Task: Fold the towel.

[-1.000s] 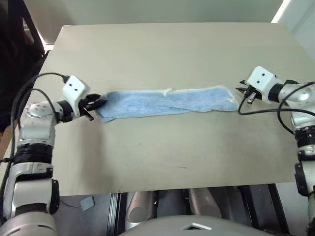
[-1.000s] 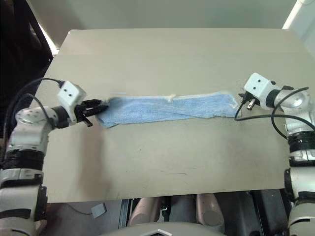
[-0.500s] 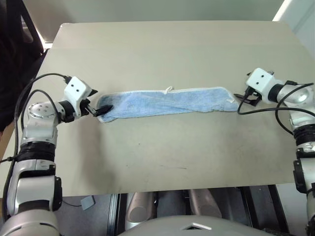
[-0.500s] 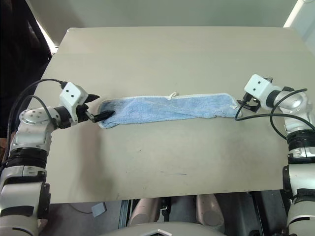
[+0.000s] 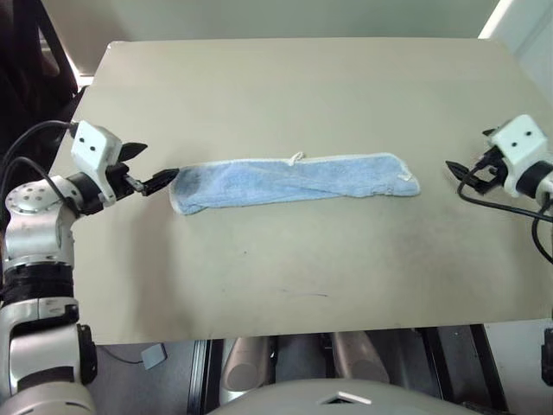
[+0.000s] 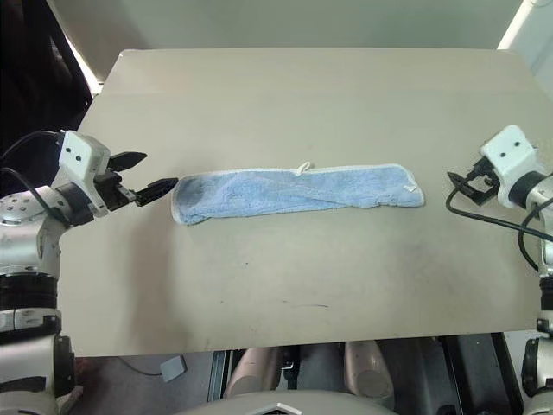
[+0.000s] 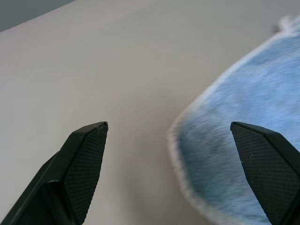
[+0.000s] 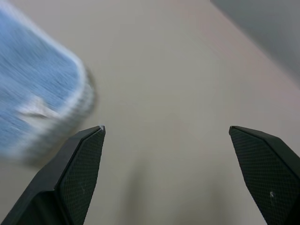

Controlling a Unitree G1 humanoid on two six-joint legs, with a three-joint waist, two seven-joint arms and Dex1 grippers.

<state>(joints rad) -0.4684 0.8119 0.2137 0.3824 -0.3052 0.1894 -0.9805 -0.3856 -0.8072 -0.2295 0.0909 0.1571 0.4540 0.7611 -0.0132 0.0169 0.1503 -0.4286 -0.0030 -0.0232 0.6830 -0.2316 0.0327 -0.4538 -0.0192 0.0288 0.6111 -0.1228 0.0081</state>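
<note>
The towel (image 5: pixel 294 180) is a light blue terry cloth with a pale hem and a small white tag loop. It lies flat as a long narrow strip across the middle of the tan table (image 5: pixel 285 95). My left gripper (image 5: pixel 157 164) hovers open just off the towel's left end, with nothing between its fingers. In the left wrist view that rounded towel end (image 7: pixel 243 159) lies ahead of the spread fingers (image 7: pixel 86 154). My right gripper (image 6: pixel 467 169) is open and a short way clear of the right end. The right wrist view catches that end (image 8: pixel 37 89) off to one side.
The table's front edge runs well below the towel strip, and bare tabletop stretches behind it. A small grey object (image 5: pixel 154 356) lies on the floor under the front left corner. Dark furniture (image 5: pixel 26 52) stands beyond the table's left edge.
Both grippers have opened, let go of the towel's ends and drawn back outward, the right one farther. The towel has settled flat on the table.
</note>
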